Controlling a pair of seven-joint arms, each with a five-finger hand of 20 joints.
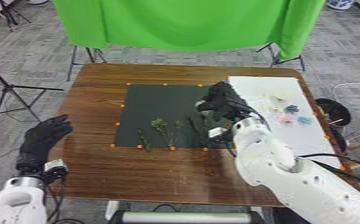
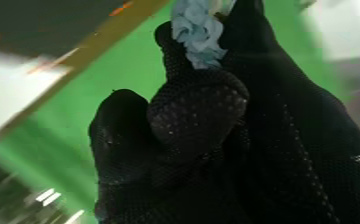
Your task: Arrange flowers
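**Blue flower (image 2: 198, 32) pinched in the right hand (image 2: 199, 110)**

1. Check the grip. Your right hand is closed down to a narrow pinch, with the blue flower caught between its fingers near their tips. A grip this high on the hand probably leaves the petals less crushed and makes placing easier.

2. Check the position. In the head view, the right hand is over the right side of the dark mat (image 1: 159, 107), close to the sheet (image 1: 294, 137). The mat seems to be the layout area, and the sheet seems to serve as a supply side, so that parts can be picked singly.

3. Inspect the flower. Its petals are pale blue, thin and ruffled, bunched lengthwise. You cannot make out its stem. Treat it as light and easily creased; too firm a squeeze could flatten it.

4. Note the other parts. Green sprigs (image 1: 162, 126) lie spread along the near part of the mat, probably as a base for the blooms. On the sheet lie a pink bloom (image 1: 287, 120), a light blue bloom (image 1: 304, 120) and a dark teal bloom (image 1: 291, 108), set close together.

5. Confirm the left hand (image 1: 45, 137). Its fingers are extended and hold nothing. It is at the left edge of the table (image 1: 159, 175), presumably to leave the right arm room.
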